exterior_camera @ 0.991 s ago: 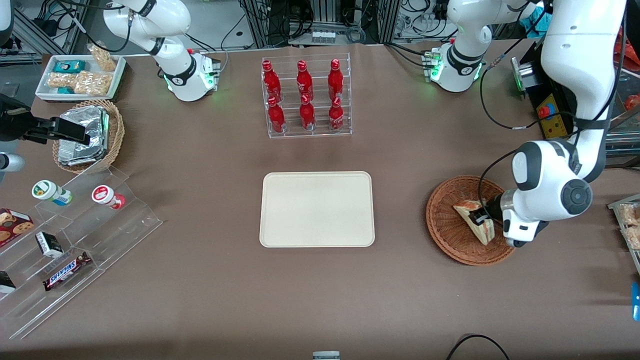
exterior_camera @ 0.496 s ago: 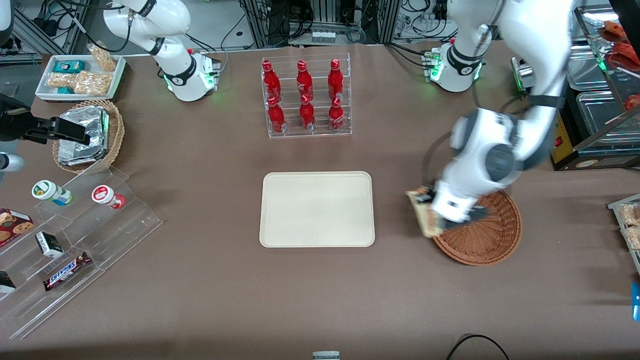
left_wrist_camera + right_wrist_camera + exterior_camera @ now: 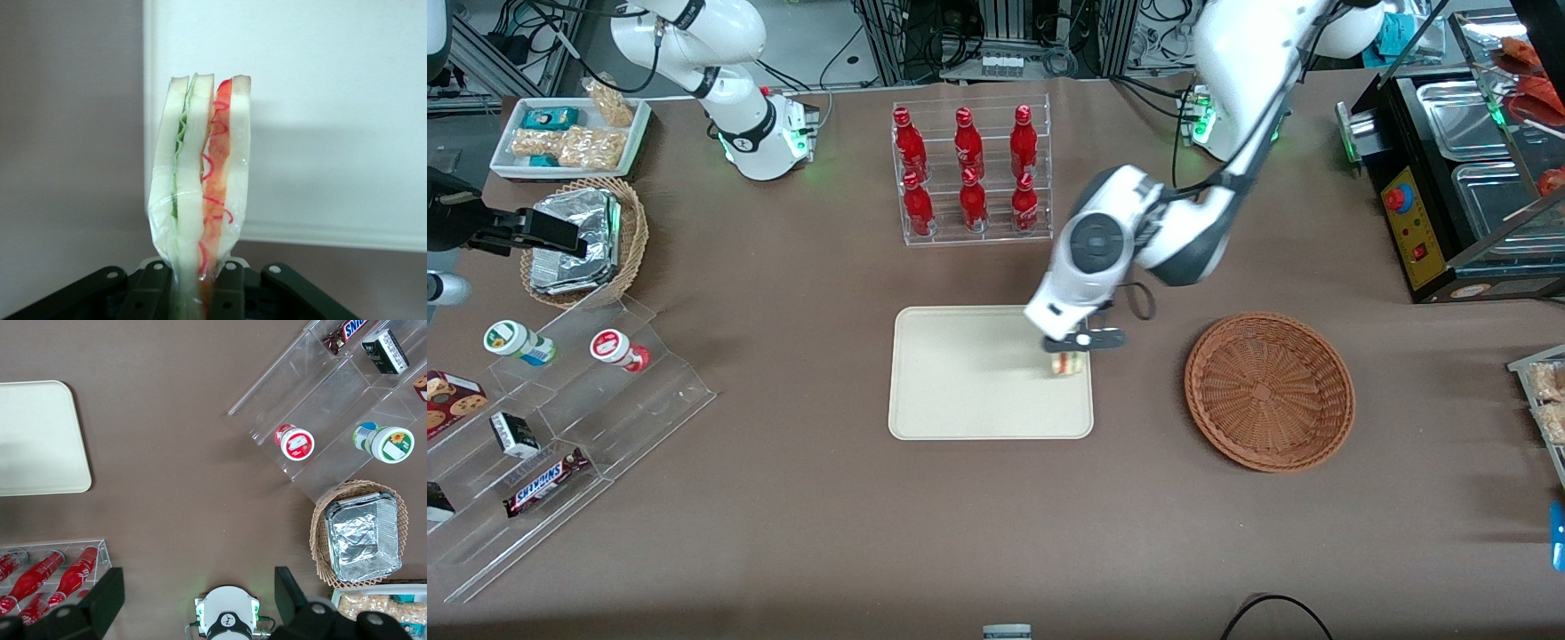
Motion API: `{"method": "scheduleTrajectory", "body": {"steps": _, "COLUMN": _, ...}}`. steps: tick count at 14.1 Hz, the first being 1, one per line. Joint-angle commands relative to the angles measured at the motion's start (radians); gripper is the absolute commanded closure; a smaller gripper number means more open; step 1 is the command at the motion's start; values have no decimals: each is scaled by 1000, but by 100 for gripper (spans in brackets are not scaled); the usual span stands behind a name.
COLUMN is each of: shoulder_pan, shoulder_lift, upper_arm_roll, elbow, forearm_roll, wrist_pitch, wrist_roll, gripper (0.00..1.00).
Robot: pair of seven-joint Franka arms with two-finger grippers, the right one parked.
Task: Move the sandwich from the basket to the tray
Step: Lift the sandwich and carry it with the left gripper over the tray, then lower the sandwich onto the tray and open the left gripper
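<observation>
Gripper clamping sandwich upright, hovering over tray edge nearest basket; basket sitting mid-counter toward working arm's end; tray lying at counter's centre.

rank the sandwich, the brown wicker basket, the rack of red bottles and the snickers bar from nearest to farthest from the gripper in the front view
1. Sandwich: clamped in the gripper, above the tray.
2. Bottle rack: farther from the camera.
3. Basket: beside the tray, toward the working arm's end; close to the rack's distance.
4. Snickers bar: toward the parked arm's end.
</observation>
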Motion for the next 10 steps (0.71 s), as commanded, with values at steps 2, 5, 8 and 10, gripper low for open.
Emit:
{"method": "scheduleTrajectory", "body": {"steps": 2, "shoulder_pan": -67, "shoulder_lift": 148, "upper_arm_roll": 16, "elbow": 182, "forearm_roll": 31, "wrist_pitch": -11, "wrist_roll": -56, "gripper": 83}}
{"method": "scheduleTrajectory", "body": {"steps": 5, "shoulder_pan": -108, "shoulder_lift": 251, "upper_arm_roll": 18, "elbow": 301, "forearm_roll": 38, "wrist_pitch": -11, "wrist_roll": -111, "gripper": 78}}
{"method": "scheduleTrajectory", "body": {"steps": 8, "shoulder_pan": -130, "shoulder_lift": 286, "upper_arm_roll": 18, "elbow": 331, "forearm_roll": 63, "wrist_pitch": -8, "wrist_roll": -141, "gripper": 78}}
{"method": "scheduleTrajectory", "body": {"steps": 10, "shoulder_pan": -132, "shoulder_lift": 305, "upper_arm_roll": 18, "elbow": 358, "forearm_roll": 61, "wrist_pitch": -3, "wrist_roll": -141, "gripper": 62}}
